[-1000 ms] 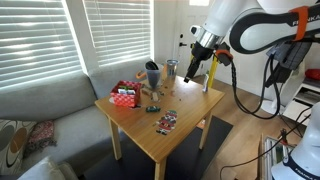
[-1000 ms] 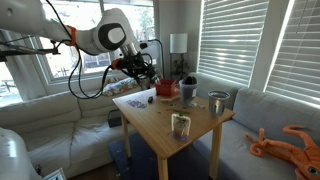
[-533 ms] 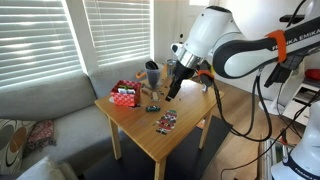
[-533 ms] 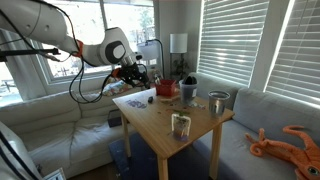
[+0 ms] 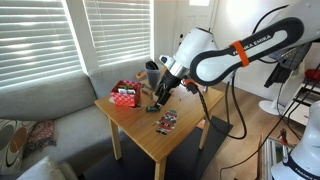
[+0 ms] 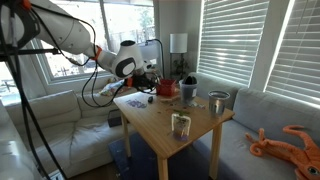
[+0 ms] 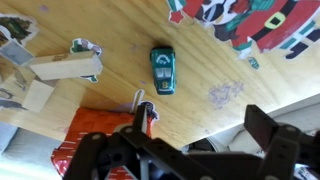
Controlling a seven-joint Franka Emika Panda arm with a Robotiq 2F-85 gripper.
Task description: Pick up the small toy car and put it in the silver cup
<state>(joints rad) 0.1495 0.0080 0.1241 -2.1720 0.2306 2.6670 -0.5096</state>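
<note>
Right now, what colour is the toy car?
The toy car is green; the wrist view shows it best.

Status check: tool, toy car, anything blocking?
Tool open, empty, above table. Toy car on table, untouched, not in silver cup. Pale block beside car, apart.

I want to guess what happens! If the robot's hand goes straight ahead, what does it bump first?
Probably the bare wooden table, just beside the small green toy car. The open hand points down there. The car looks slightly off its line, but depth is unclear.
</note>
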